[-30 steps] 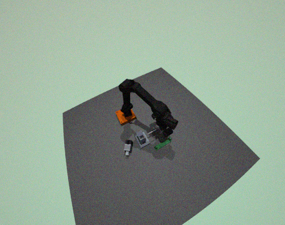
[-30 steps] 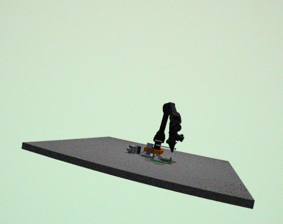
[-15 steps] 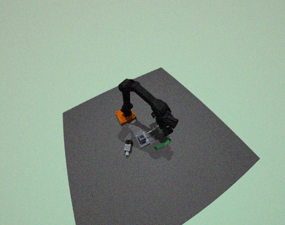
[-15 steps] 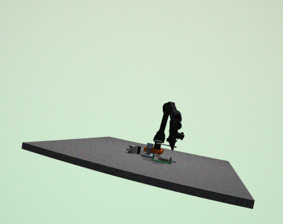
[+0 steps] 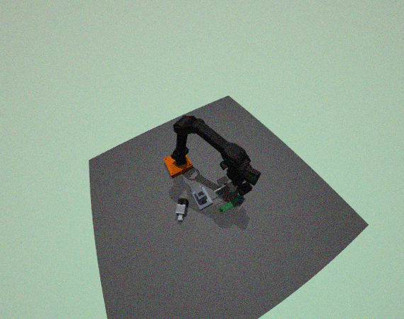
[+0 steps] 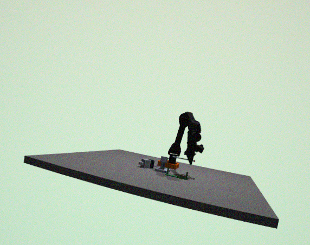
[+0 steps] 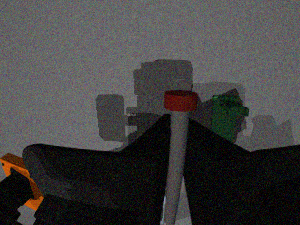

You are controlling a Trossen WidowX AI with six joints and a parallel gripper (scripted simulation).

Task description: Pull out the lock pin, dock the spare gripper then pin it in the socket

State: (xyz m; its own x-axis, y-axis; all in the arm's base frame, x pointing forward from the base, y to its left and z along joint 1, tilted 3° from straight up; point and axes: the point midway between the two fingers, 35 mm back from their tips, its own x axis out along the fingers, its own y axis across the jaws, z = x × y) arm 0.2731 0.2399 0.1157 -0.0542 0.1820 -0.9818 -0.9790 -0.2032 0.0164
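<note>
What I see reads as a bare robot work area, my black arm bolted on an orange base plate, dark grey slab beneath, plain pale green surroundings, room type unclear to me
</note>
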